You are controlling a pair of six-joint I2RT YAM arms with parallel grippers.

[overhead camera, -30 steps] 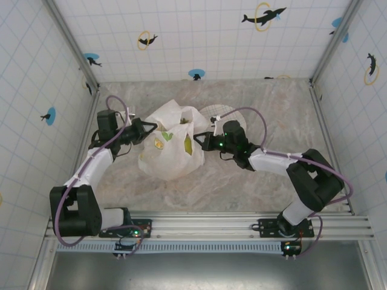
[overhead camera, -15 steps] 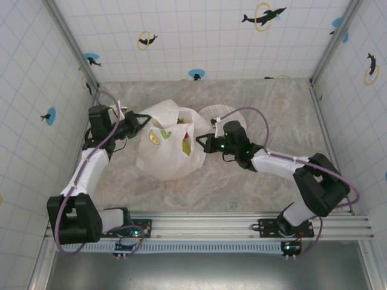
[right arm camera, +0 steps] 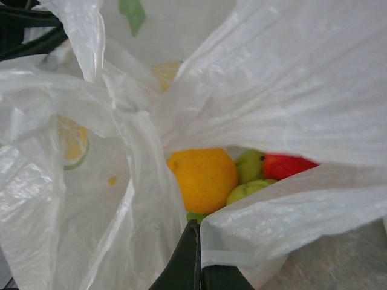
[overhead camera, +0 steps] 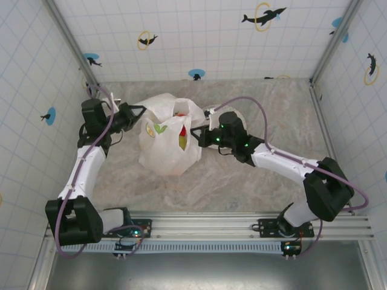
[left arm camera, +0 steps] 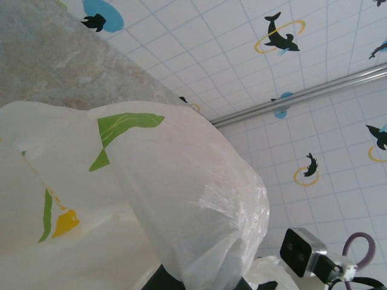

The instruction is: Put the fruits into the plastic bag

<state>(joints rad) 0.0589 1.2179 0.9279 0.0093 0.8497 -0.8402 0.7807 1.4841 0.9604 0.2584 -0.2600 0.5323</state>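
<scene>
The plastic bag (overhead camera: 168,145) stands on the marble-patterned bench (overhead camera: 260,99), about midway between the two arms and towards the back wall. It is white and crinkly, printed with lemon slices and green leaves, and its mouth is pulled open at the top.

The left gripper (overhead camera: 138,111) reaches in from the left. Its jaws are closed on the bag's upper left edge and hold that side up and outward. In the left wrist view the plastic drapes over the dark fingers and billows up in front of the lens, with a green leaf print (left arm camera: 124,130) on it.

The right gripper (overhead camera: 195,132) comes from the right, level with the bag's upper right side. The right wrist view shows its jaws pinched together on a fold of the bag's rim, with the plastic caught between the two dark fingers (right arm camera: 187,257).

Past that fold, the right wrist view looks down into the open bag. The fruits lie together at the bottom: an orange (right arm camera: 202,178) nearest the fingers, two yellow-green pears (right arm camera: 249,168) touching it on the right, and a red fruit (right arm camera: 289,164) just beyond them, partly hidden by the plastic. From above, a bit of red (overhead camera: 180,113) shows in the bag's mouth.
</scene>
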